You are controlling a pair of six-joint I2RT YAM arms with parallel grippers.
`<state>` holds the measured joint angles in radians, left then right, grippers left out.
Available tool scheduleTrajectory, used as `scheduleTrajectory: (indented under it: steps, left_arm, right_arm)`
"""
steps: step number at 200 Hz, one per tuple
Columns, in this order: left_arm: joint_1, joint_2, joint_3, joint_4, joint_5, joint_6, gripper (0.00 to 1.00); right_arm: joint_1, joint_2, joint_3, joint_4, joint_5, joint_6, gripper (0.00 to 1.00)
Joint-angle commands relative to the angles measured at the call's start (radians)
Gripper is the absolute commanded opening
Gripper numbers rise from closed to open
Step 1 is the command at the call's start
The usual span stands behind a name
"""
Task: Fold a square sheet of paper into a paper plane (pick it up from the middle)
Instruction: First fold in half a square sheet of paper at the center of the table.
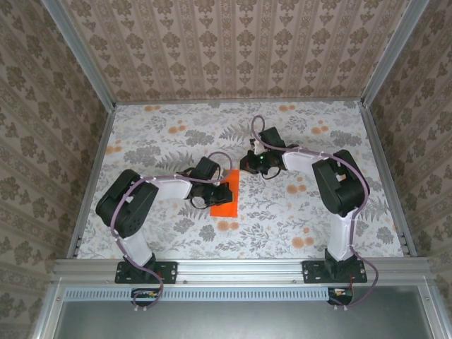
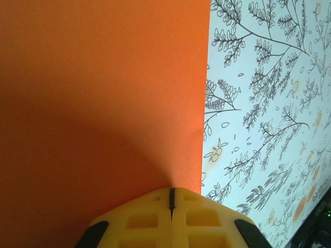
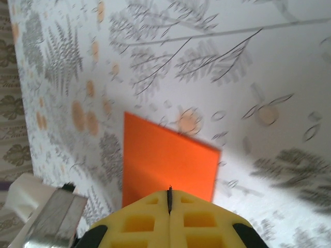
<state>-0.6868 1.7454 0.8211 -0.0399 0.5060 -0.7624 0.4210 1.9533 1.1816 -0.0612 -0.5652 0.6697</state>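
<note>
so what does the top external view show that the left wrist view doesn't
Top external: the left arm, the right arm, the patterned walls, and the square sheet of paper as a narrow rectangle. Left wrist: close up, the left gripper shut, its yellow tips over the paper near one straight edge. Both: the orange paper lying on the floral table.
</note>
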Motion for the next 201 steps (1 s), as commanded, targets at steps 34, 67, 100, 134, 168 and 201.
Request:
scheduleTrajectory:
  steps: [34, 67, 100, 134, 168, 201]
  left_arm:
    - [-0.008, -0.023, -0.024, -0.008, 0.017, 0.021, 0.0]
    - [-0.007, -0.032, -0.015, 0.009, 0.017, 0.024, 0.0]
    - [-0.007, -0.05, 0.006, 0.041, 0.018, 0.024, 0.0]
    - [-0.007, -0.044, 0.011, 0.14, 0.03, -0.017, 0.0]
    - [-0.012, 0.023, 0.08, 0.104, 0.027, 0.018, 0.0]
    - [-0.021, 0.073, 0.111, 0.106, 0.031, 0.023, 0.0]
  right_arm:
    - [0.05, 0.057, -0.004, 0.028, -0.042, 0.037, 0.0]
    - [0.05, 0.092, 0.007, -0.011, -0.018, 0.025, 0.0]
    - [0.05, 0.108, 0.007, -0.046, 0.016, 0.01, 0.0]
    - [0.05, 0.124, 0.007, -0.058, 0.025, 0.01, 0.0]
    - [0.05, 0.126, 0.003, -0.058, 0.027, 0.018, 0.0]
    - [0.05, 0.126, -0.006, -0.051, 0.027, 0.033, 0.0]
